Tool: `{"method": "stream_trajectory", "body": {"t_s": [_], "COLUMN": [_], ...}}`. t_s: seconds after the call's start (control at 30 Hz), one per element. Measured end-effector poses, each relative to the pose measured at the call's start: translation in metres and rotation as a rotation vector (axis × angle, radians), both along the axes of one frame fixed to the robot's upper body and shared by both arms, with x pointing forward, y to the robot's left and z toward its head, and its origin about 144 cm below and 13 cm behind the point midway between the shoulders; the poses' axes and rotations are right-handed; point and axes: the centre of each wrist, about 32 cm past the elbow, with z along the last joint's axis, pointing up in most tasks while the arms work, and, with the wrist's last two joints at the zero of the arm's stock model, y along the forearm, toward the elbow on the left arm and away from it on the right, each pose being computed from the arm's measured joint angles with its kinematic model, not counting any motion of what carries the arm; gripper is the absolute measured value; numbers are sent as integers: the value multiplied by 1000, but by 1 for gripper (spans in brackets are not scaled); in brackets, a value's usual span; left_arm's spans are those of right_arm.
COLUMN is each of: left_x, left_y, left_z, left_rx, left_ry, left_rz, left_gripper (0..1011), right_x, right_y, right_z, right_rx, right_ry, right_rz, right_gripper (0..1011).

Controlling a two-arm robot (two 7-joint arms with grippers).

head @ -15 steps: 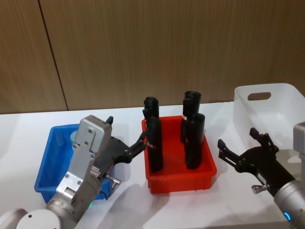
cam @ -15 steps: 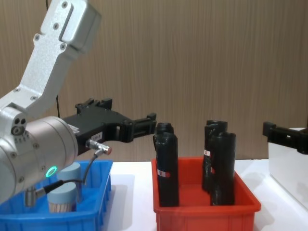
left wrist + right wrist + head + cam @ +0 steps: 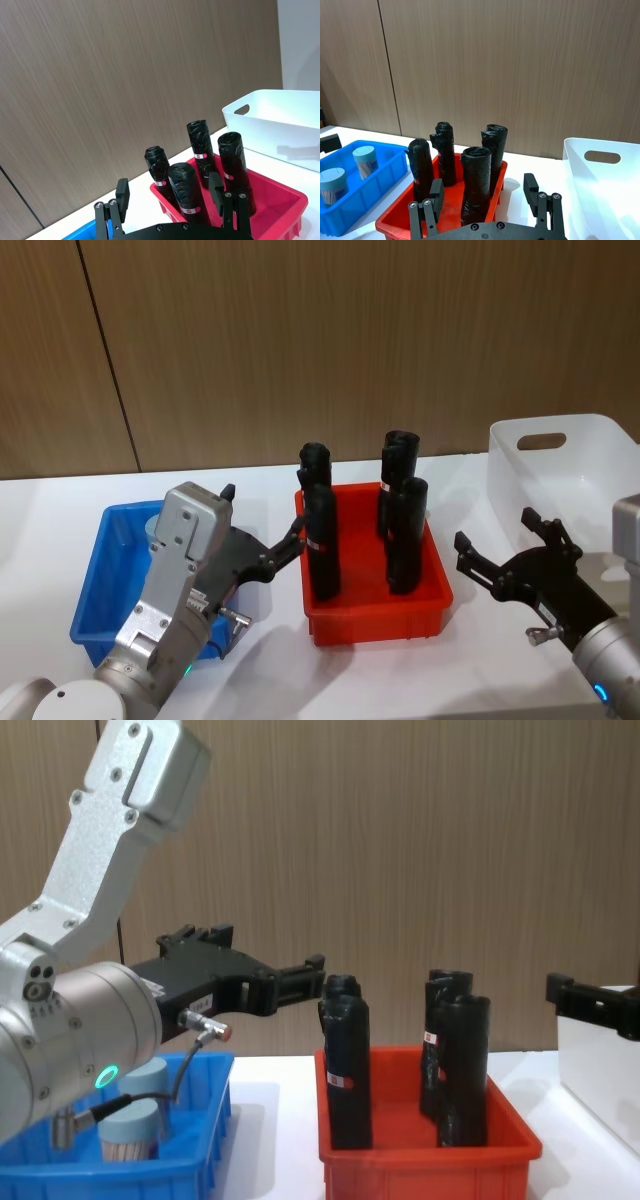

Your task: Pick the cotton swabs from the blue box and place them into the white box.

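Two cotton swabs tubs (image 3: pixel 364 161) (image 3: pixel 332 185) stand upright in the blue box (image 3: pixel 380 170) at the table's left. The chest view shows both tubs (image 3: pixel 130 1132) behind the box's front wall (image 3: pixel 120 1175). My left gripper (image 3: pixel 262 512) hangs open and holds nothing. It is above the blue box's right edge (image 3: pixel 105 570) and points toward the red bin. The white box (image 3: pixel 570 455) stands at the far right. My right gripper (image 3: pixel 497 530) is open and holds nothing, low in front of the white box (image 3: pixel 600 185).
A red bin (image 3: pixel 375 615) sits between the two boxes, holding several tall black rolls (image 3: pixel 322 540) that stand above its rim. A wooden wall runs close behind the table. Bare white tabletop lies in front of the bins.
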Motion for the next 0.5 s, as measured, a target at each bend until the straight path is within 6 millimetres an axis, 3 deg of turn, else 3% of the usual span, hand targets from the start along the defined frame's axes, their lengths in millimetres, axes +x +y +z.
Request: {"method": "stream_trajectory", "body": {"t_s": [0.5], "left_x": [0], "left_y": [0], "left_z": [0], "left_rx": [0], "left_ry": [0], "left_rz": [0], "left_gripper": [1004], "right_x": [0], "right_y": [0], "right_z": [0], "right_rx": [0], "right_ry": [0], "right_rz": [0], "right_gripper": [1002]}}
